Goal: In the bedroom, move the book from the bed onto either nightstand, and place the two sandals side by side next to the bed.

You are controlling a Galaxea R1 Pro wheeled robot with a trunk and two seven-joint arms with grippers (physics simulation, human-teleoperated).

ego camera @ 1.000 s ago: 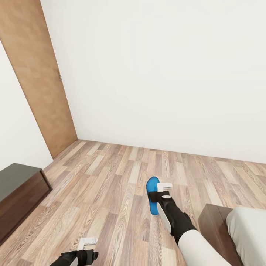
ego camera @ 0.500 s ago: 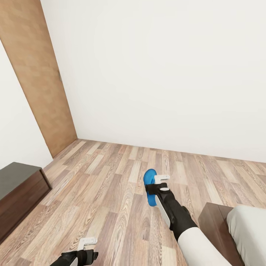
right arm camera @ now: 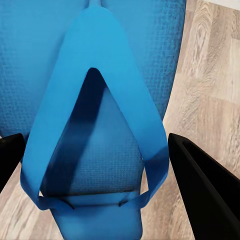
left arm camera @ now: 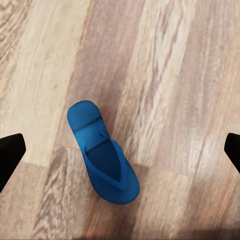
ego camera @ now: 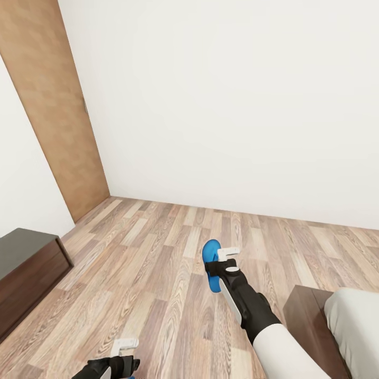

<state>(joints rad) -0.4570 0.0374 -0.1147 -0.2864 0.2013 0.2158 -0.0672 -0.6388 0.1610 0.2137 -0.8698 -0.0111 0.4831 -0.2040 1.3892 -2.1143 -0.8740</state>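
The right gripper (ego camera: 225,261) is gripping one blue sandal (ego camera: 211,266) above the floor (ego camera: 147,263); the left gripper (ego camera: 124,351) is hanging spread over the other sandal (left arm camera: 102,154).

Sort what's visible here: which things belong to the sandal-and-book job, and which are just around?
Job: sandal at the right gripper; second sandal on the floor under the left gripper; bed.
Just around: door; long dark cabinet.

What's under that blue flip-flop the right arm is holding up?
Under the sandal in the right gripper, bare wood-plank floor shows around it. The patch directly beneath is covered by the sandal and the arm.
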